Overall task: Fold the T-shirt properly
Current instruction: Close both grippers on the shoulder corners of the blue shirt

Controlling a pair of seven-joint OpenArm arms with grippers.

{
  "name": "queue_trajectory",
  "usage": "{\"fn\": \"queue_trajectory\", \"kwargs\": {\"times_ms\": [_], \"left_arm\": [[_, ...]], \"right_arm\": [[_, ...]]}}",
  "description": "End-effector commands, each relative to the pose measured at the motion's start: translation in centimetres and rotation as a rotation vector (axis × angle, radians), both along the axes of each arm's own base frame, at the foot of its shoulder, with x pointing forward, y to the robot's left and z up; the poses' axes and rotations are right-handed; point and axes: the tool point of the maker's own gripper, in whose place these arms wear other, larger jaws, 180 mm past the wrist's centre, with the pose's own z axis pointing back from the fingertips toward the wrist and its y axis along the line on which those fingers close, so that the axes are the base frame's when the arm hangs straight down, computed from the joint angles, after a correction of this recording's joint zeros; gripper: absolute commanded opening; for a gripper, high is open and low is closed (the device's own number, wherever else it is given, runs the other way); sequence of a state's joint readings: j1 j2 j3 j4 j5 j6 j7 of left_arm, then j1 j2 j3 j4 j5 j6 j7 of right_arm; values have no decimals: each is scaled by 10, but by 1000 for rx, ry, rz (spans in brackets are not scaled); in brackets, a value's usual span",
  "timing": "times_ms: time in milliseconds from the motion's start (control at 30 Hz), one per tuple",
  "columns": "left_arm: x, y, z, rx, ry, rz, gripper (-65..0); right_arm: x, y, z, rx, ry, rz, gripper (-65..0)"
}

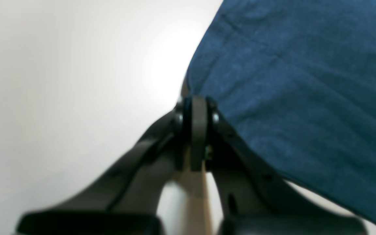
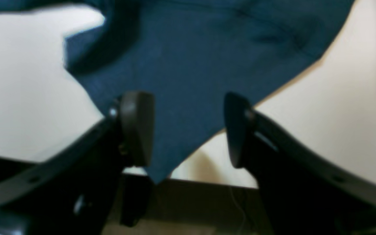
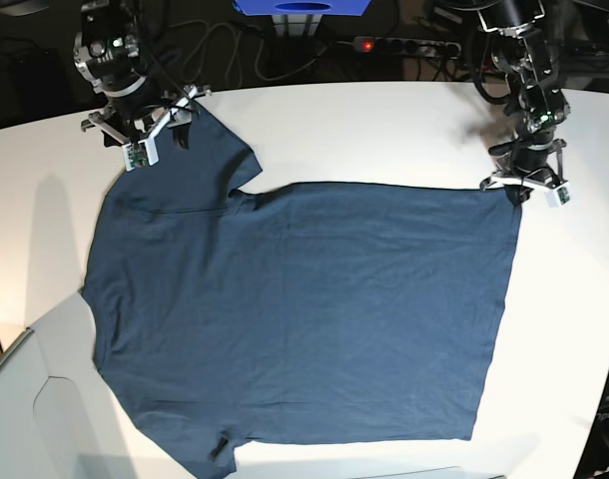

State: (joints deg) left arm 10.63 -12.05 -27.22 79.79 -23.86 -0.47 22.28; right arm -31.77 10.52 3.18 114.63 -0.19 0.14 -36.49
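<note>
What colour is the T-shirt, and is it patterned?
Plain dark navy blue T-shirt, no pattern; base view shows it best.

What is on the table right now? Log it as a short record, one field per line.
garment: T-shirt, dark navy, spread flat, a few wrinkles
surface: white table
left claw: shut at the hem corner of the shirt; whether cloth is pinched cannot be told
right claw: open, straddling the sleeve tip, which lies between its fingers
folds made: none visible
background: power strip with a red light, behind the table
</note>
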Motion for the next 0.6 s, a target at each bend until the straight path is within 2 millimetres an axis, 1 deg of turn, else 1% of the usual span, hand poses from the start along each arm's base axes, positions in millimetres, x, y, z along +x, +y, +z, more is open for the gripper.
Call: {"fn": "queue_trajectory", "kwargs": {"times_ms": [0, 67, 133, 267, 333, 467, 567], "left_arm": [[-7, 3, -2, 6, 31, 2, -650], [-12, 3, -5, 5, 41, 1, -650], [-14, 3, -6, 5, 46, 1, -650], [-14, 3, -6, 5, 48, 1, -650], [-14, 3, -6, 5, 48, 1, -650], [-15, 4, -7, 5, 50, 3, -650], [-15, 4, -7, 5, 50, 3, -650]], "right_arm": [[4, -2, 3, -3, -20, 6, -297], [1, -4, -6, -5, 1, 0, -284], [3, -5, -10, -5, 5, -4, -282], [-2, -9, -27, -9, 50, -15, -284], [0, -10, -30, -9, 55, -17, -286], [-3, -10, -41, -10, 85, -12, -289], [-4, -10, -42, -9, 88, -13, -294]]}}
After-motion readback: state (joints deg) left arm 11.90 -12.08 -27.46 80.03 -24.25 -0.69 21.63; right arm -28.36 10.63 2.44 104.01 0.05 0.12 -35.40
